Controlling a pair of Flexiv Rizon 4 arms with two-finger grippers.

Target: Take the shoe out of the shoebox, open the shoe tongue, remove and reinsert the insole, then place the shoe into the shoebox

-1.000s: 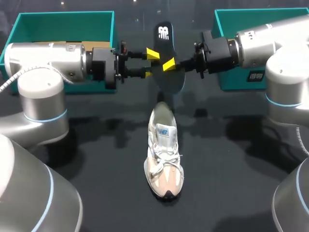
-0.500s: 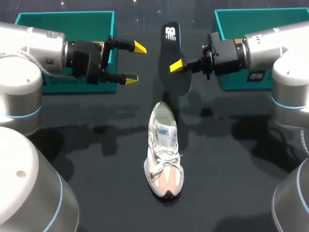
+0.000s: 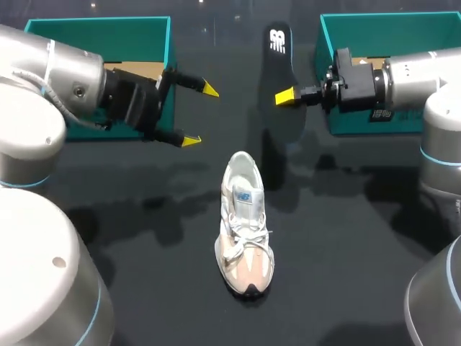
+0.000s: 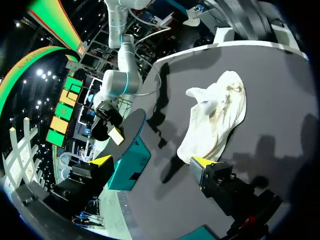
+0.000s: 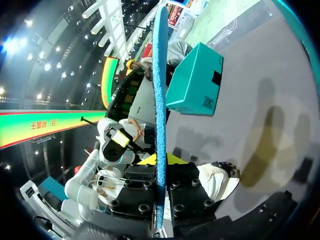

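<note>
The white and beige shoe [image 3: 243,223] [image 4: 215,117] lies on the black table mid-front, toe toward me, and it is also to the right of the left fingers. The black insole [image 3: 277,65] hangs in the air beyond the shoe's heel, with my right gripper [image 3: 288,96] shut on its edge. In the right wrist view the insole [image 5: 160,100] stands edge-on between the fingers of that gripper [image 5: 160,160]. My left gripper [image 3: 194,114] is open and holds nothing, to the left of the insole and apart from it; its own view shows it [image 4: 152,165] spread wide.
A teal shoebox part [image 3: 97,36] sits at the back left, behind the left arm. A second teal box [image 3: 360,29] sits at the back right, behind the right arm. Bare black tabletop surrounds the shoe.
My left gripper let go of the insole, opened wide and drew back to the left. The right gripper carried the insole to the right and farther back.
</note>
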